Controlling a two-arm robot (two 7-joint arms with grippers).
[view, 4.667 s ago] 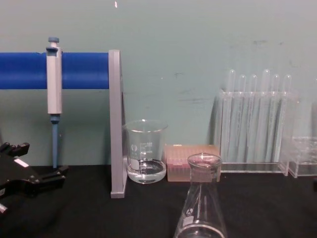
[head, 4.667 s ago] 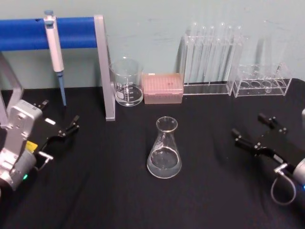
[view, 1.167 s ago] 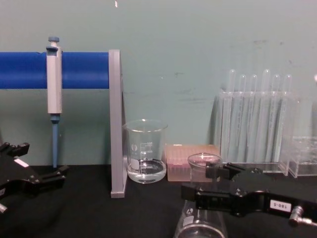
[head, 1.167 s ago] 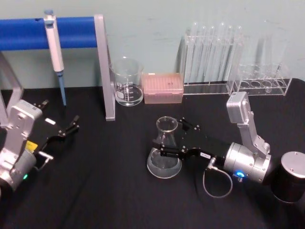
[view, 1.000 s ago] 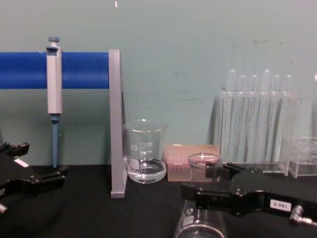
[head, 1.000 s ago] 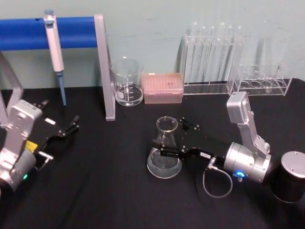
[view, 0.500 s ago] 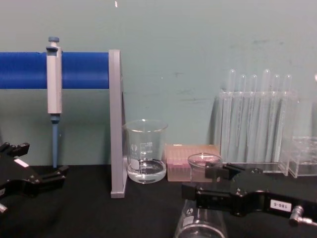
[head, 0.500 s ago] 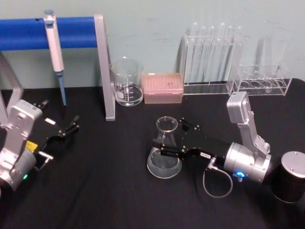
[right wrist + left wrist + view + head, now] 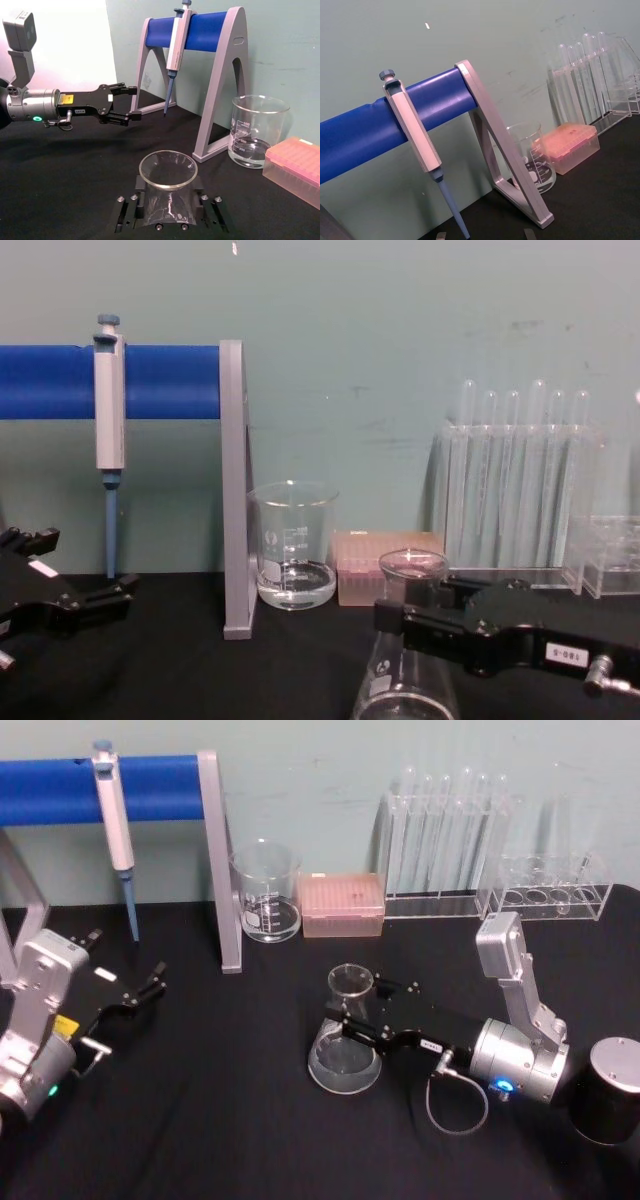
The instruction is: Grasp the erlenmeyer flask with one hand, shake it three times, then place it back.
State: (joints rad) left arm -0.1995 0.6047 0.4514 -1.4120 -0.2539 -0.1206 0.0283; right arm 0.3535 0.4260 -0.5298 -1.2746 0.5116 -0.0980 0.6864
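While standing upright near the middle of the black table (image 9: 200,1120), just in front of the pink tip box (image 9: 342,905): erlenmeyer flask (image 9: 342,1065), a little clear liquid in its base. Clamped at the neck by the right gripper (image 9: 355,1005), reaching in low from the right; fingers (image 9: 207,215) pressed to the glass on both sides, just under the flared rim. Left gripper (image 9: 140,992) parked well apart at the table's left side, fingers spread, nothing between. Behind, along the wall: beaker (image 9: 266,895), pipette (image 9: 113,820) hung on the blue stand (image 9: 60,788), test tube rack (image 9: 445,830).
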